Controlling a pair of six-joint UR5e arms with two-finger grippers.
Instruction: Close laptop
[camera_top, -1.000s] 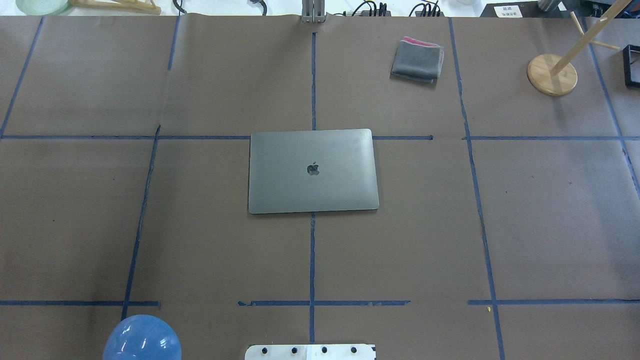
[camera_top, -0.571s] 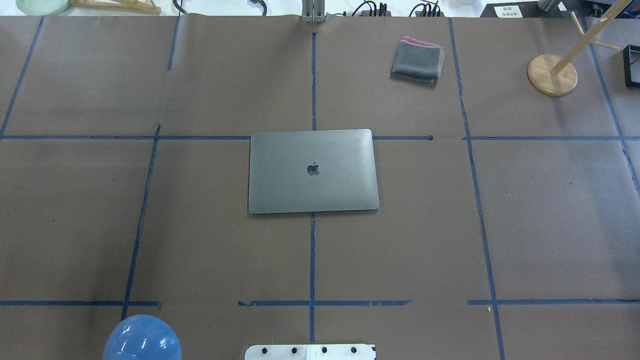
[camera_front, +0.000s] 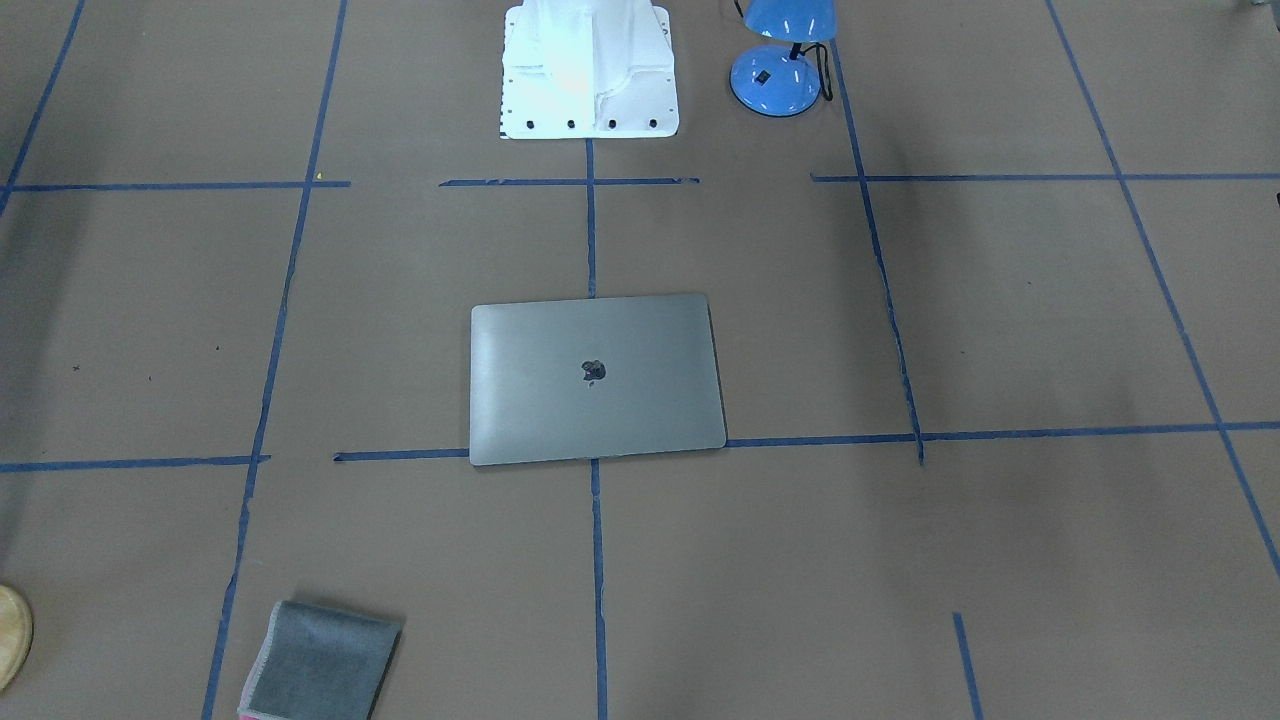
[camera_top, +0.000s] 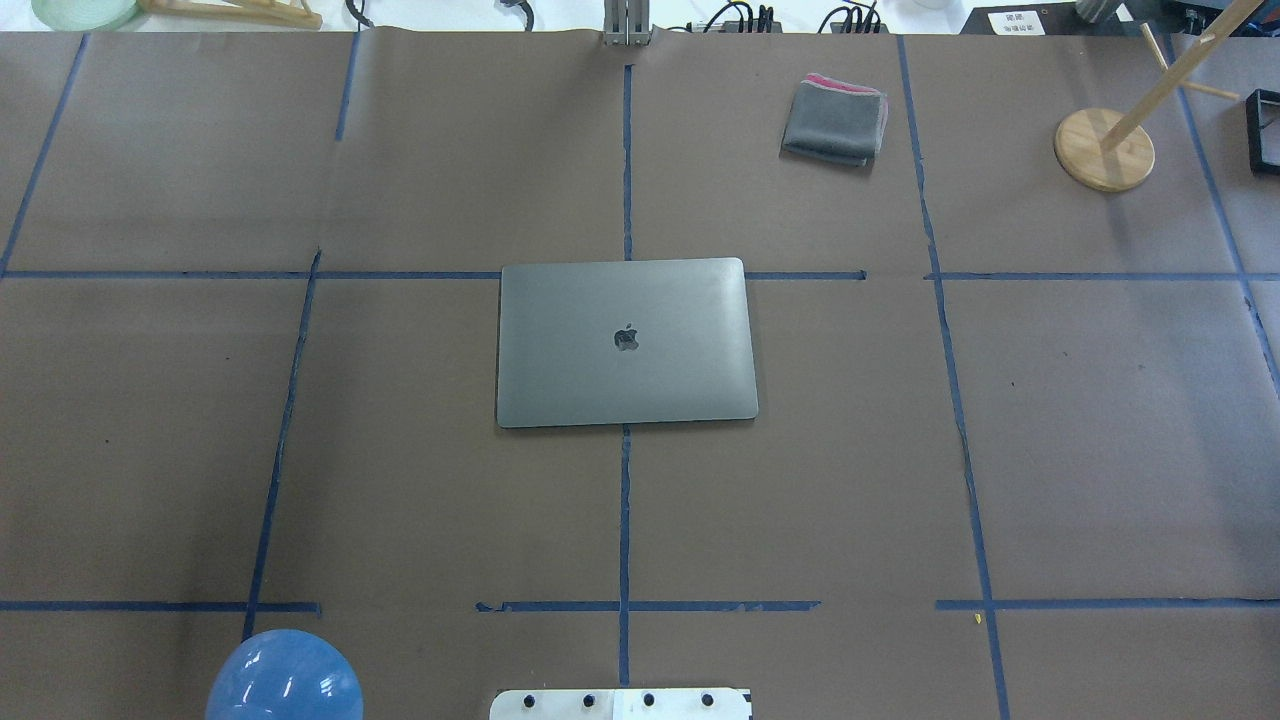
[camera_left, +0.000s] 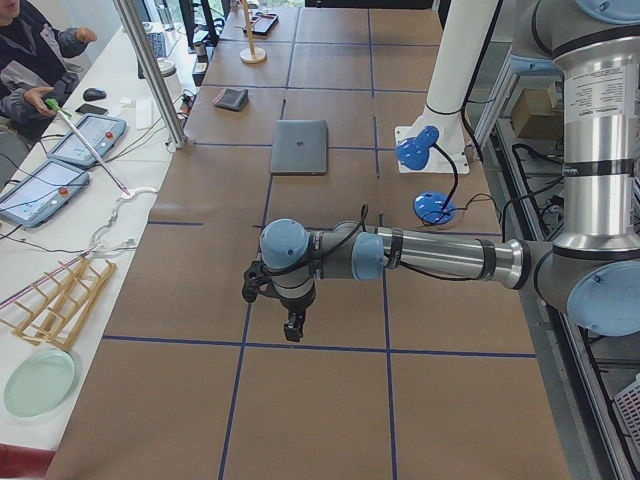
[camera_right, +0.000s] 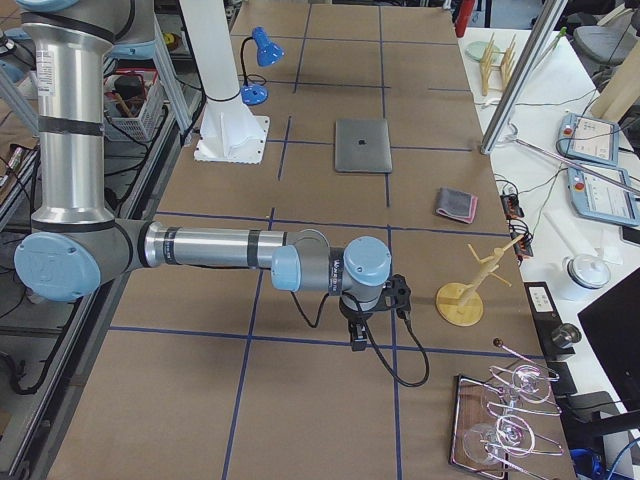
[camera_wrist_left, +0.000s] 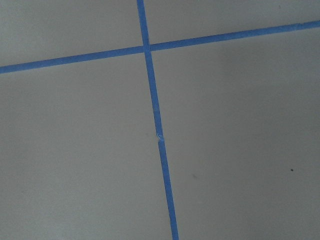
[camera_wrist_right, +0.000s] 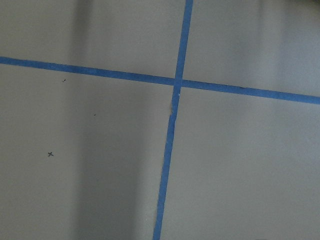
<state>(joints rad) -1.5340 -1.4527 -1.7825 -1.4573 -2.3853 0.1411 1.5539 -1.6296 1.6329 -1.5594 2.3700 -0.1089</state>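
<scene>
1. Robot base plate (camera_top: 620, 704): white, at the near edge of the table (camera_top: 400, 480), on the centre line.
2. Blue desk lamp (camera_top: 285, 678): near left, just beside the base plate. Same spot as a second ago.
3. Left gripper (camera_left: 293, 333): at the table's left end, well apart from the laptop. It points down over a blue tape line (camera_left: 240, 345), on an arm stretched low and level. Its fingers are spread. Its wrist camera shows only brown paper and a tape crossing (camera_wrist_left: 146, 48).
4. Right gripper (camera_right: 357, 342): at the table's right end, also well apart from the laptop. It points down near a tape line, with the arm stretched level. Its fingers are spread. Its wrist camera likewise shows a tape crossing (camera_wrist_right: 177, 81).
5. The laptop (camera_top: 627, 342): at the table's middle, lid fully down and flat, dark logo upward. It lies over the crossing of the centre tape line and a crosswise line. Nothing touches it. Position and angle match both earlier overhead frames, with no shift visible.
6. Folded grey cloth (camera_top: 835, 120): far right of centre, pink edging showing, well apart from the laptop. Unmoved.
7. Wooden stand (camera_top: 1103, 148): far right, round base with a slanted rod. Unmoved.
</scene>
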